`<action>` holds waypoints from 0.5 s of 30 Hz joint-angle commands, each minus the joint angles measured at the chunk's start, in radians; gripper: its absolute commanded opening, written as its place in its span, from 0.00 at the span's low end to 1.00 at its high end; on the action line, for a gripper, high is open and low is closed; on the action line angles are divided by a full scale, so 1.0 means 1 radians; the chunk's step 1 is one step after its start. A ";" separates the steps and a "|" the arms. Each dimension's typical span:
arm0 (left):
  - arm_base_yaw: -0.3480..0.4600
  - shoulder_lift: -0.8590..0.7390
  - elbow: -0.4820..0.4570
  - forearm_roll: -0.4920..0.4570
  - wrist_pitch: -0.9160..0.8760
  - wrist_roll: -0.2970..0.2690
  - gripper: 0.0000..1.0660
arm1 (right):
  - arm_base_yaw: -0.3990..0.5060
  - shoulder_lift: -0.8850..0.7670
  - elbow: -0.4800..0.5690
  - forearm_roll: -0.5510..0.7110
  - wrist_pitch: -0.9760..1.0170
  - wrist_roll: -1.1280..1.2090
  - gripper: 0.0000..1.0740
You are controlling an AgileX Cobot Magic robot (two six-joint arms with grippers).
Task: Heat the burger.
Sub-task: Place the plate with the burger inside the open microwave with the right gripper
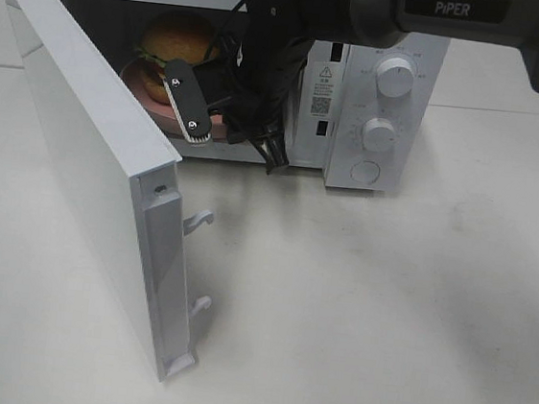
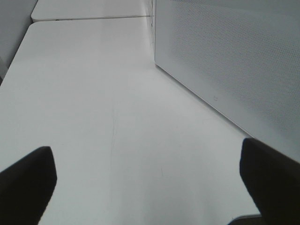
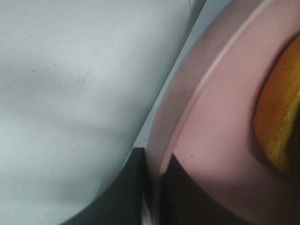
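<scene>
Burger [image 1: 177, 40] sits on pink plate [image 3: 220, 117] inside open microwave [image 1: 382, 98], 11 o'clock. Judged light, soft, easily crushed; carry by the stiff plate rim. Right hand [image 3: 157, 194] pinches that rim; left hand [image 2: 150, 187] spread, empty.

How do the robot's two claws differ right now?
The left gripper stands wide open; the right gripper is shut. The left gripper holds nothing, while the right gripper pinches the rim of the pink plate carrying the burger. The left gripper is over the table beside the open door; the right gripper is at the mouth of the microwave. Both have dark fingers.
</scene>
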 commanded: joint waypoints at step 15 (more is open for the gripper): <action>-0.001 -0.014 0.000 0.001 -0.009 -0.002 0.94 | 0.007 0.011 -0.050 -0.074 -0.087 0.179 0.36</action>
